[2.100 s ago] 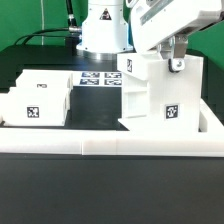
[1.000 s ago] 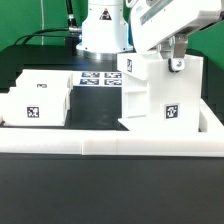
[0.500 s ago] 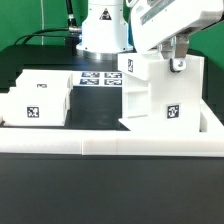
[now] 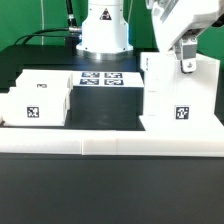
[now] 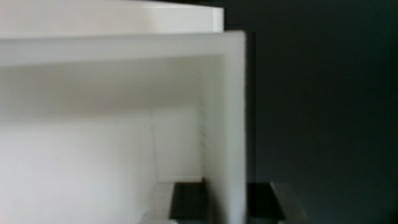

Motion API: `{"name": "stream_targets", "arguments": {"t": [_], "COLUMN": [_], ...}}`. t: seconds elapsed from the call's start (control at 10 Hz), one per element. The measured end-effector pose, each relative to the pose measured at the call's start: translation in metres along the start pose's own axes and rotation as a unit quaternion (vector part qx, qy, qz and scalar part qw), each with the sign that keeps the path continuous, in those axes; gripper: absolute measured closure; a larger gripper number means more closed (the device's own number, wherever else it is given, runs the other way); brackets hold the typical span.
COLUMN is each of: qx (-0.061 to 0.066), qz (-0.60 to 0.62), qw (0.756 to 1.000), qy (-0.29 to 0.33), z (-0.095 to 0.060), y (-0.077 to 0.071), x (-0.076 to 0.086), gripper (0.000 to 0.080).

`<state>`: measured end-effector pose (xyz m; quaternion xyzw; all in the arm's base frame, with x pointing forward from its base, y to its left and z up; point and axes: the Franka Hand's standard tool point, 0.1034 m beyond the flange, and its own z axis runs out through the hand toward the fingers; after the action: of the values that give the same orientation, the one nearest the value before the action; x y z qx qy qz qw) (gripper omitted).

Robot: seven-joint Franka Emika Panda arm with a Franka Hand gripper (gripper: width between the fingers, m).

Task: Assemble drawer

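Observation:
The tall white drawer case stands at the exterior view's right, against the front rail, with a tag on its front face. My gripper reaches down onto the case's top edge. In the wrist view my gripper has its two dark fingers on either side of a thin white wall of the case, shut on it. Two small white trays sit at the exterior view's left: the nearer one shows its tag, and the other is just behind it.
The marker board lies flat at the back, in front of the arm's white base. A long low white rail runs across the table. Dark table surface lies between the trays and the case.
The case and my gripper have shifted together toward the exterior view's right, and the case now faces the camera more squarely. The trays have not moved.

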<state>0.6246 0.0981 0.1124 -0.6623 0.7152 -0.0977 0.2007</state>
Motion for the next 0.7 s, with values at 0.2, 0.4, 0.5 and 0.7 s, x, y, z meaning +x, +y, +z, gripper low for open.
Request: {"name": "stream_targets", "arguments": {"t": [0.2, 0.4, 0.5, 0.7], "qx": [0.001, 0.001, 0.001, 0.007], "qz": [0.005, -0.002, -0.006, -0.01], "qw": [1.0, 1.0, 1.0, 1.0], "qy": [0.002, 0.002, 0.002, 0.005], "z": [-0.001, -0.0011, -0.0012, -0.0005], "y": [-0.0007, -0.0009, -0.0009, -0.0017], "x": [0.0015, 0.0023, 0.0025, 0.002], "gripper": [0.0725, 0.0725, 0.0725, 0.0725]}}
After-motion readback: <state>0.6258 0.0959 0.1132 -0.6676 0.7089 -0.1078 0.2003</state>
